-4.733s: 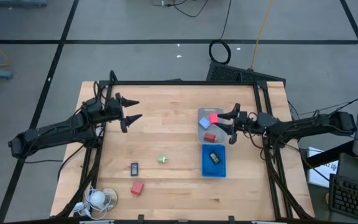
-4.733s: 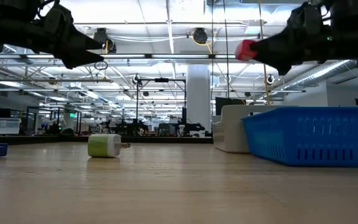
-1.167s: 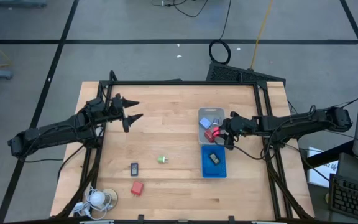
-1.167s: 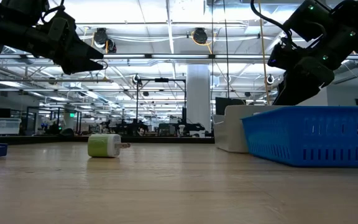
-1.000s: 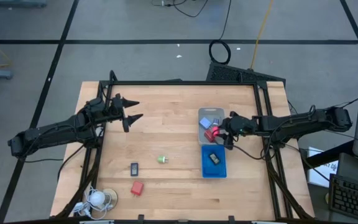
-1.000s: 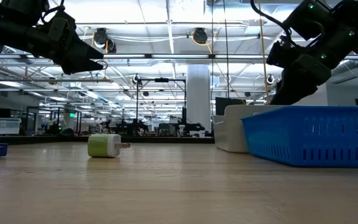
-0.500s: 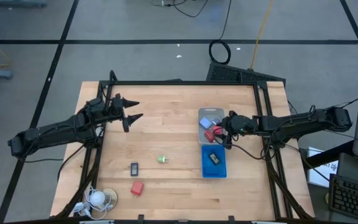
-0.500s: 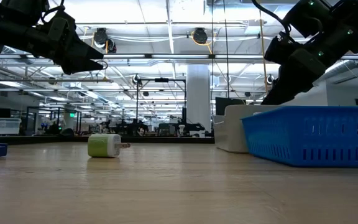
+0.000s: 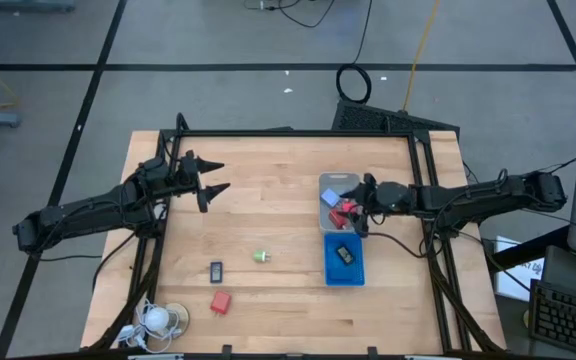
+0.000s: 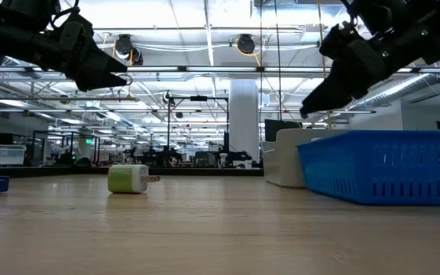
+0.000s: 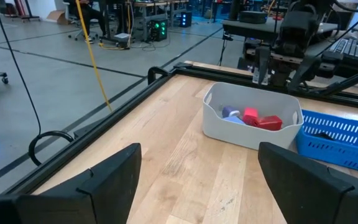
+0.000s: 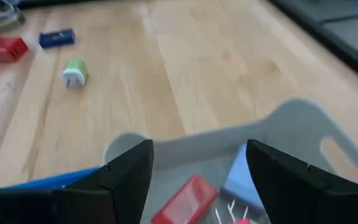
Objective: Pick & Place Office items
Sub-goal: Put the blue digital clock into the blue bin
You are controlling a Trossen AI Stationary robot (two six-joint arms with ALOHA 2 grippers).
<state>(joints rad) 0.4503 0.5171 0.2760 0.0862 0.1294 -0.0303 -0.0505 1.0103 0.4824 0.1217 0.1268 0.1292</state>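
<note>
Table [image 9: 278,170]: tray [image 9: 336,183] near right edge, holding blocks [image 9: 340,212] and cube [image 9: 329,197]; basket [image 9: 343,272] touching its front, holding one piece [image 9: 344,253]. Centre front: charger [image 9: 260,256]. Front-left: piece [image 9: 216,271], block [image 9: 220,301] just before it; cord coil [image 9: 158,318] at front-left corner.

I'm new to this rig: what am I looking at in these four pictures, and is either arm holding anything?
Two dark robot arms work at a wooden table. One camera looks straight down, one sits at table height, and one rides on each wrist. The left gripper hovers open and empty over the table's far left part. The right gripper is open above the grey tray, which holds red blocks and a light-blue cube. Beside it, the blue basket holds a dark rectangular piece. Loose on the table lie a green plug, a dark blue piece, a red block and a white coiled cord. Nothing is held.
</note>
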